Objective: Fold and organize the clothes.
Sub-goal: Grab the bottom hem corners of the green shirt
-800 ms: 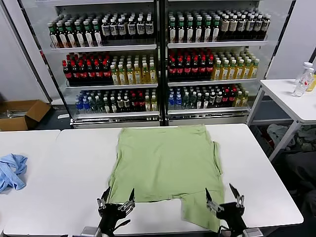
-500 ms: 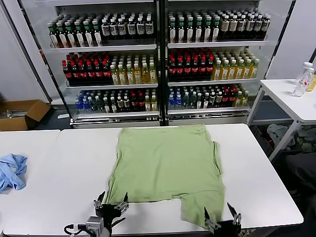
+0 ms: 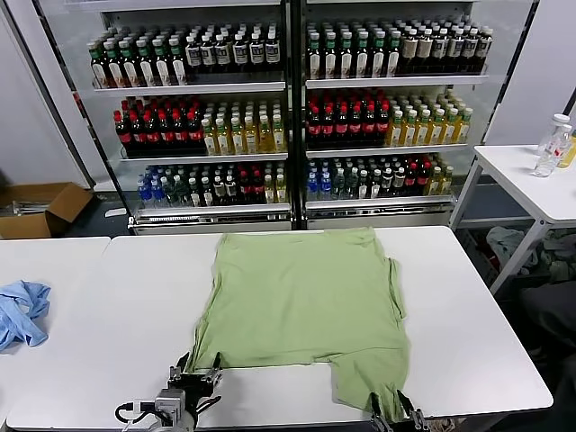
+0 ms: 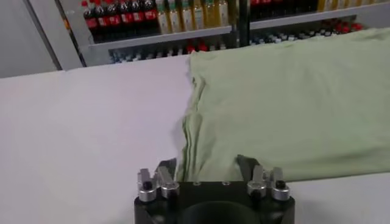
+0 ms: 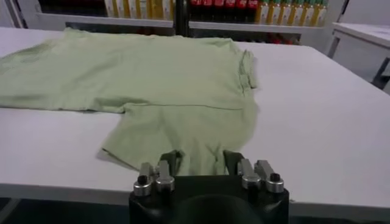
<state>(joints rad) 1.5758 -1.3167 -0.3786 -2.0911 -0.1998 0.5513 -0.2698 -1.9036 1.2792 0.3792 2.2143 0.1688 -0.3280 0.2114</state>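
The clothes, a light green shirt (image 3: 301,297), lie spread flat on the white table (image 3: 135,306), with one flap (image 3: 369,378) reaching toward the near edge. My left gripper (image 3: 195,371) is at the shirt's near left corner. In the left wrist view its fingers (image 4: 207,165) stand apart with the bunched edge of the cloth (image 4: 292,91) between them. My right gripper (image 3: 393,412) is low at the near edge, at the flap's end. Its fingers (image 5: 201,159) also stand apart, with the green cloth (image 5: 152,73) between them.
A crumpled light blue cloth (image 3: 20,310) lies on the left table. Shelves of bottled drinks (image 3: 288,108) stand behind the table. A small white side table (image 3: 540,180) with a bottle is at the right, and a cardboard box (image 3: 40,207) sits on the floor at the left.
Both grippers have come down onto the shirt's near edge, the right one farther toward the table's front. Their fingers now stand closer together than before.
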